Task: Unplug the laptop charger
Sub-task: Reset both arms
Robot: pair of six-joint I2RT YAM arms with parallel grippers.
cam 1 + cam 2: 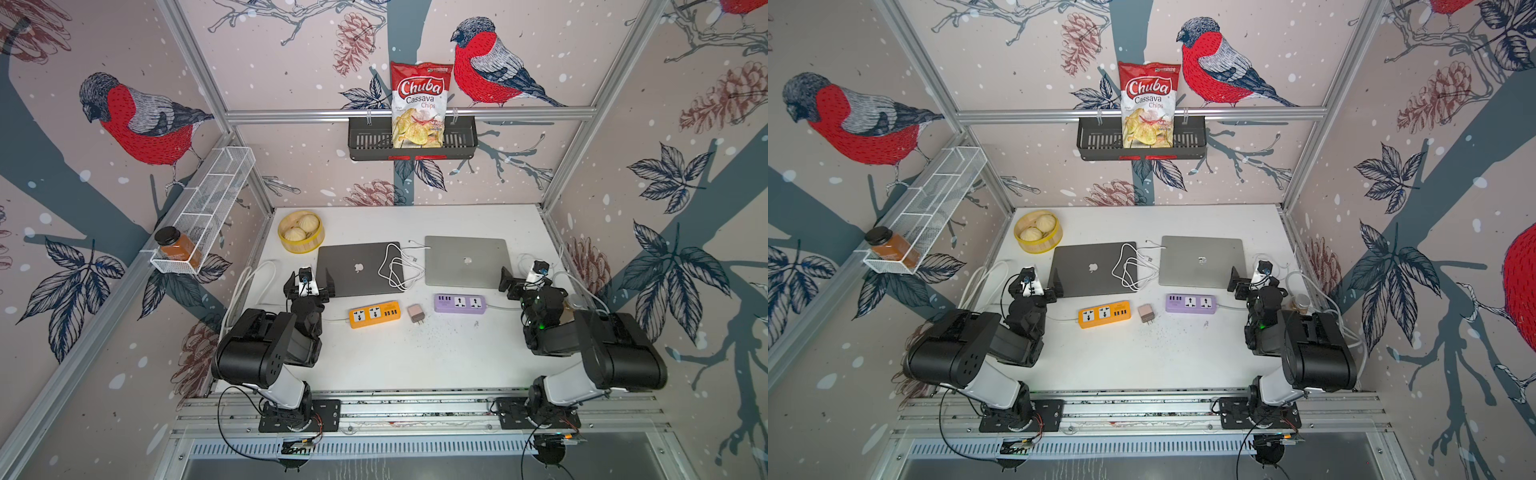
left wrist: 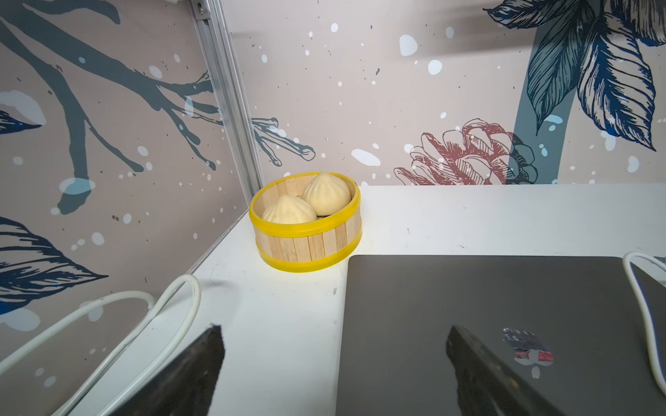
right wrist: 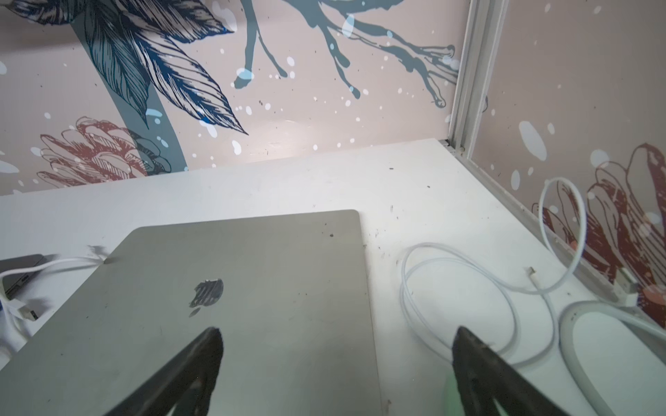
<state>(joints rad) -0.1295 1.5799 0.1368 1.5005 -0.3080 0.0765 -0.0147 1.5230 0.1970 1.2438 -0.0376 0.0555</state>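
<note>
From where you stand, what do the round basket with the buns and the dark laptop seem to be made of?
The basket: pale wooden slats, with seams visible between them, held by glossy yellow bands, probably plastic. The dark laptop: likely metal with a matte grey finish; the lid is smooth with a soft, even sheen.

Pinkish charger [image 1: 415,312] lies flat (prongs bare); between orange strip [image 1: 375,314] and purple strip [image 1: 460,303].

The chip bag [image 1: 419,104] reads "Chuba Cassava Chips"; both laptops [image 1: 359,268] bear Apple logos
</note>
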